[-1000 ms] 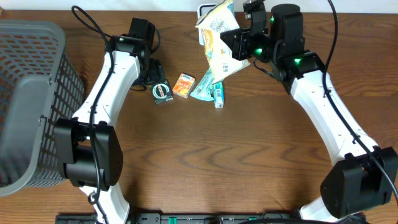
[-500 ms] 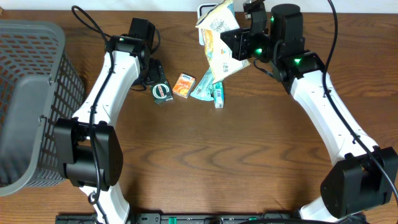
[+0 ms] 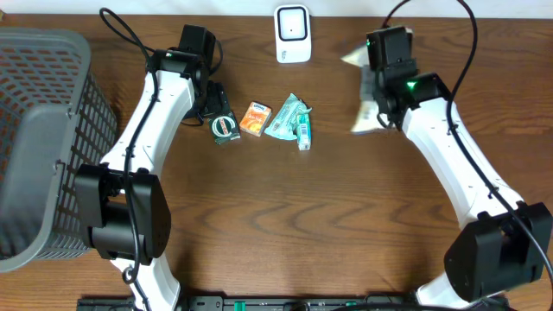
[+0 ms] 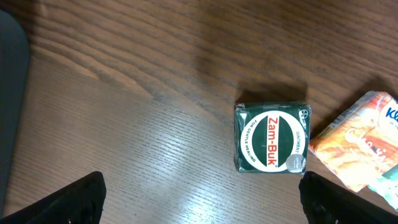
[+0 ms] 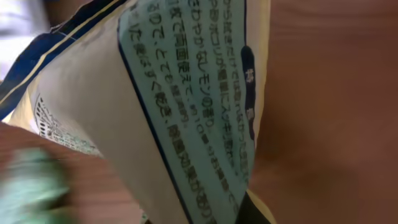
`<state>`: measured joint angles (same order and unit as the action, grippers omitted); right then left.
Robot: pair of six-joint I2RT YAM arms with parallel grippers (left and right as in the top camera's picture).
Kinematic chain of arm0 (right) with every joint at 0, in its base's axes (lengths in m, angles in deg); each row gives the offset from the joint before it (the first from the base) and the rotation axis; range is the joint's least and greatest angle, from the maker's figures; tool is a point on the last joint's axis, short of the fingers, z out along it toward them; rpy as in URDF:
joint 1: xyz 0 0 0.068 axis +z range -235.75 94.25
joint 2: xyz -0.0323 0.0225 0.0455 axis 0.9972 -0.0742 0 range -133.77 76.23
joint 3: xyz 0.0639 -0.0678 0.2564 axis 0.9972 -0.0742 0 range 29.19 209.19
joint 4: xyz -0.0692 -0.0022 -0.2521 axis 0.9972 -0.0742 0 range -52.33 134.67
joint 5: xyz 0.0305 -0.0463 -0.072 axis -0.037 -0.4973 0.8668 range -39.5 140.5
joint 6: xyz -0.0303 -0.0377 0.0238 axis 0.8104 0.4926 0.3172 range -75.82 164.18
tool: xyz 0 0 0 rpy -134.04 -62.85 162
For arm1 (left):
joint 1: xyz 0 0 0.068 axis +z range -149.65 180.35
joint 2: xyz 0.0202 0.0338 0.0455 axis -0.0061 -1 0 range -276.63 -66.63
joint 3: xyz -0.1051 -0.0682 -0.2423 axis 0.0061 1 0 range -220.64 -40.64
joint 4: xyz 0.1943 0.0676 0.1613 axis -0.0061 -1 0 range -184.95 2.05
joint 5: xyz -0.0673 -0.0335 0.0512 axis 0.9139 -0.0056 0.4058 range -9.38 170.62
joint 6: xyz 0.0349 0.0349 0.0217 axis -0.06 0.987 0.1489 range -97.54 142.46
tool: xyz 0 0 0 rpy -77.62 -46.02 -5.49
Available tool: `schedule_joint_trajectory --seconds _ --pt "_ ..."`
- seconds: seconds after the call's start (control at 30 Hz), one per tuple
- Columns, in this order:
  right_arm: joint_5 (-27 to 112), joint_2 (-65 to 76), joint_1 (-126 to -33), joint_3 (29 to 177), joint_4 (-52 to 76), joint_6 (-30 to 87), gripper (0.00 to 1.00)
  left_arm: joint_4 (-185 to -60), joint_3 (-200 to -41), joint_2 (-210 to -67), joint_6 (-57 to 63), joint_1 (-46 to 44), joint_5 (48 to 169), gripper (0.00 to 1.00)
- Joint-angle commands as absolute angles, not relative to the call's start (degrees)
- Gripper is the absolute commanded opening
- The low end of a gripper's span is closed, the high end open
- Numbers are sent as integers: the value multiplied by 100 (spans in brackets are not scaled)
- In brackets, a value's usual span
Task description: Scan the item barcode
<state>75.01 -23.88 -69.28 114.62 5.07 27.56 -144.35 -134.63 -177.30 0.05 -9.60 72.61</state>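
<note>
Brown wooden table (image 3: 285, 225) carries a grey mesh basket (image 3: 43, 130) at its left edge. The right gripper (image 3: 377, 86) is clamped on a pale yellow packet (image 5: 174, 112) printed with Japanese text, to the right of the white scanner (image 3: 293, 33). The left gripper (image 4: 199, 205), jaws wide apart, hangs over a green box (image 4: 271, 137) reading "Zam-Buk", just beside an orange packet (image 4: 351, 146).

The left arm (image 3: 151, 112) reaches from its base at the near edge to the far side of the table, its wrist bent so the left gripper (image 4: 199, 208) points down with its fingers (image 4: 68, 202) spread wide and nothing between them. The right arm (image 3: 449, 155) stretches likewise up and inward, and the right gripper (image 3: 380, 86) is closed tight on a packet (image 5: 155, 112).
</note>
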Motion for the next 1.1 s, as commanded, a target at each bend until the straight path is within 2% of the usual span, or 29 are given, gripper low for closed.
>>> schedule_joint_trajectory --seconds 0.0,0.1,0.27,0.33,0.4,0.53,0.6,0.77,1.07 --pt "9615 -2760 -6915 11444 199 2856 1 -14446 -13492 -17689 57 -958 7226 98" --pt "10183 -3335 -6915 11422 -105 2891 1 -14446 -13492 -17689 57 -958 7226 98" --pt "10286 -4161 -6797 11422 -277 3271 1 -14446 -13492 -17689 57 -958 7226 98" --pt "10292 -4327 -6685 11422 -295 3271 4 -14446 -13492 -17689 57 -958 7226 98" --pt "10257 -4380 -6499 11422 -312 3269 10 -14446 -13492 -17689 57 -958 7226 97" --pt "10244 -4356 -5911 11424 -249 3623 41 -14446 -13492 -17689 57 -958 7226 98" --pt "10251 -4356 -5524 11427 -186 3816 51 -14446 -13492 -17689 57 -958 7226 98" --pt "10531 -4356 -5138 11427 210 4069 66 -14446 -13492 -17689 57 -958 7226 98" --pt "10563 -4356 -5236 11427 363 4406 74 -14446 -13492 -17689 57 -958 7226 98"
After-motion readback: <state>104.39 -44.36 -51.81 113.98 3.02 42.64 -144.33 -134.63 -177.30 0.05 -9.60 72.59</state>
